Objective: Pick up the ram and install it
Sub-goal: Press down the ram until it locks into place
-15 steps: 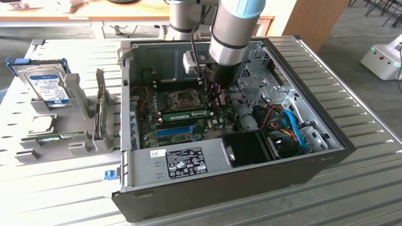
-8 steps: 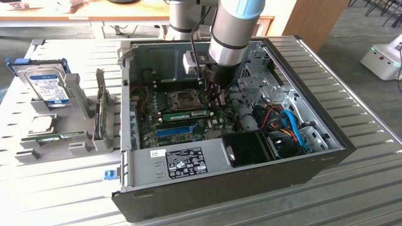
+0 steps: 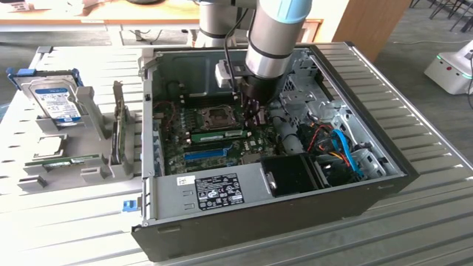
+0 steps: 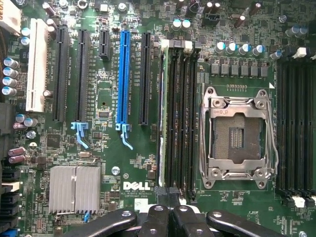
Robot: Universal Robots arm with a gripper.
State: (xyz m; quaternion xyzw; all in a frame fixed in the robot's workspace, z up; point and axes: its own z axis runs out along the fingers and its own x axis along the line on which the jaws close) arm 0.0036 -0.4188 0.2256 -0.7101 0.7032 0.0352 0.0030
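On the exterior view's left, a hard drive (image 3: 56, 101) with a blue label stands in a grey holder on the slatted surface (image 3: 66, 221). Below it, a low grey tray (image 3: 55, 169) holds a small green strip too small to make out. Just beside these, a grey upright card (image 3: 118, 130) stands on edge.

Next comes the open computer case (image 3: 244, 221), lying on its side with the motherboard (image 3: 177, 141) exposed. The ram (image 3: 221, 134) lies as a green stick in a memory slot right beside the empty CPU socket (image 3: 219, 117), with the long blue slot (image 3: 205, 153) near it.

The arm (image 3: 273, 33) reaches down into the case, its end effector (image 3: 250, 113) low over the board by the socket. In the wrist view the end effector (image 4: 167, 197) is closed with nothing visibly gripped, its fingers (image 4: 158, 217) pressed together over the end of the dark slot bank. There the ram (image 4: 161, 113) shows edge-on in the outermost slot, between the blue slot (image 4: 123, 74) and the CPU socket (image 4: 237, 133).

Further right, black, blue and orange cables (image 3: 340, 149) crowd the case's corner.
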